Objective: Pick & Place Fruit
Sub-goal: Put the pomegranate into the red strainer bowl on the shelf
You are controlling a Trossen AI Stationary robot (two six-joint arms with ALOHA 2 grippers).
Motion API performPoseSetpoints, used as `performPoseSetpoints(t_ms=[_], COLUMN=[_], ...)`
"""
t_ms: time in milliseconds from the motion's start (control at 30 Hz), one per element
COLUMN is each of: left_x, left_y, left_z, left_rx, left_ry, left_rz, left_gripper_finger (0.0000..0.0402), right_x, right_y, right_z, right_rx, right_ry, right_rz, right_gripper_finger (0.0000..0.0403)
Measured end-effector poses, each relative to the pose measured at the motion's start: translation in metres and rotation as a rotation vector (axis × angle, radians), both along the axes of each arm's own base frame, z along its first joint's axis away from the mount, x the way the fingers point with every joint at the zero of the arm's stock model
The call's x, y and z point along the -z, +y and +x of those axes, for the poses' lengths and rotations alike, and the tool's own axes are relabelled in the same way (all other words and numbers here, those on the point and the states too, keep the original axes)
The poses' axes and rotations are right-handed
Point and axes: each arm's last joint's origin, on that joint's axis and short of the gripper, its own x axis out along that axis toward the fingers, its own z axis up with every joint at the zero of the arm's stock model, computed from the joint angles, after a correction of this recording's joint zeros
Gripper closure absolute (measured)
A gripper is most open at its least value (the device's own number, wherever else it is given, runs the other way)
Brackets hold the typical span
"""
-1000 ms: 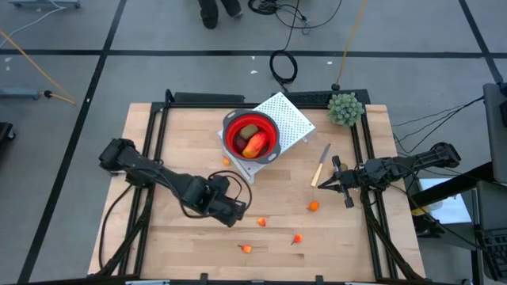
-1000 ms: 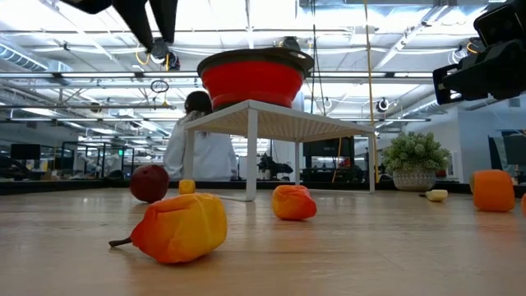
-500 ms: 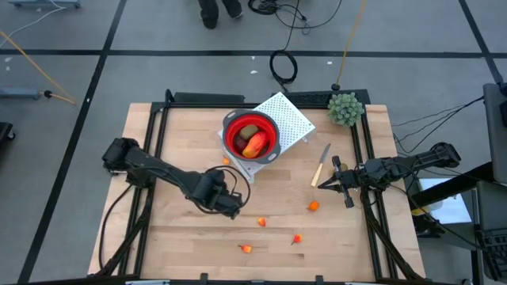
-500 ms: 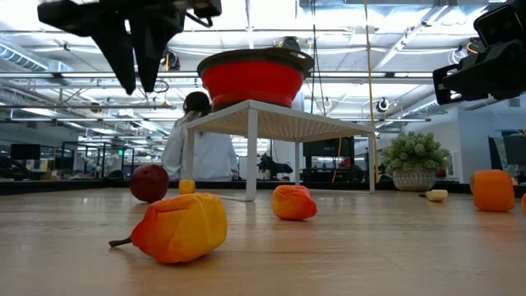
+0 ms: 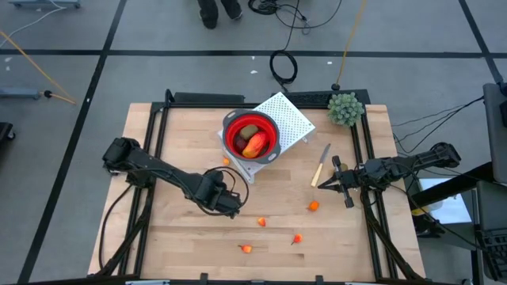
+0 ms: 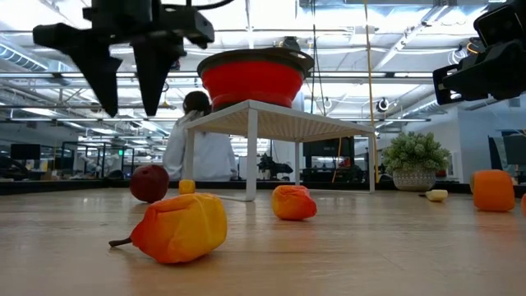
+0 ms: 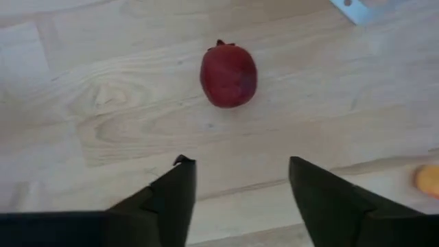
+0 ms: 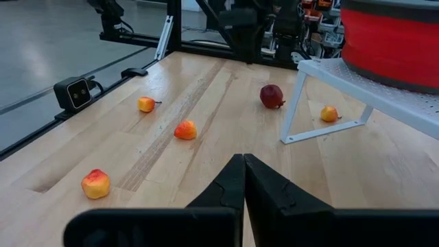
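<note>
The left gripper (image 5: 231, 207) hangs above the wood table (image 5: 174, 237) at lower centre of the high view, its jaws apart and holding nothing. In its wrist view a dark red ball (image 7: 228, 75) lies on the boards at upper centre, beyond the two dark fingers (image 7: 170, 202) and clear of them. The low view shows the same gripper (image 6: 127, 107) at upper left, fingers pointing down, with the ball (image 6: 149, 182) on the table below and to the right.

The right gripper (image 5: 324, 187) waits at centre right of the high view, jaws pressed together and empty, just beside the knife (image 5: 320, 168). In its own wrist view the fingers (image 8: 264, 182) meet at lower centre.

A red bowl (image 5: 272, 137) sits on a white perforated stand (image 5: 291, 115) at upper centre of the high view; inside are a red-and-yellow piece (image 5: 254, 145) and a brown oval (image 5: 249, 131). Small orange bits lie loose on the table: one (image 5: 226, 161) by the stand's leg, one (image 5: 314, 206) at centre right, and three more (image 5: 262, 222) (image 5: 297, 238) (image 5: 246, 248) along the lower middle. A green plant (image 5: 345, 108) stands at the upper right corner of the table.

No brand, label or writing can be read on anything.
</note>
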Motion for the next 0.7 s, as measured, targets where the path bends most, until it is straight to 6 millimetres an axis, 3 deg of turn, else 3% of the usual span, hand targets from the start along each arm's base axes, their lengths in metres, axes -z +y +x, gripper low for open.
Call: performPoseSetpoints(t_ms=[300,700], left_x=[0.027,0.044], left_y=[0.007,0.038], left_z=[-0.003,0.002], left_rx=[-0.009,0.036], left_ry=[0.009,0.014], left_rz=[0.003,0.011], left_gripper_finger=[0.0088,0.0080], right_x=[0.000,0.000], right_y=[0.000,0.000], right_z=[0.000,0.000], right_rx=[0.000,0.000], right_ry=[0.000,-0.003], right_rz=[0.000,0.001], right_gripper_finger=[0.0403,0.0403])
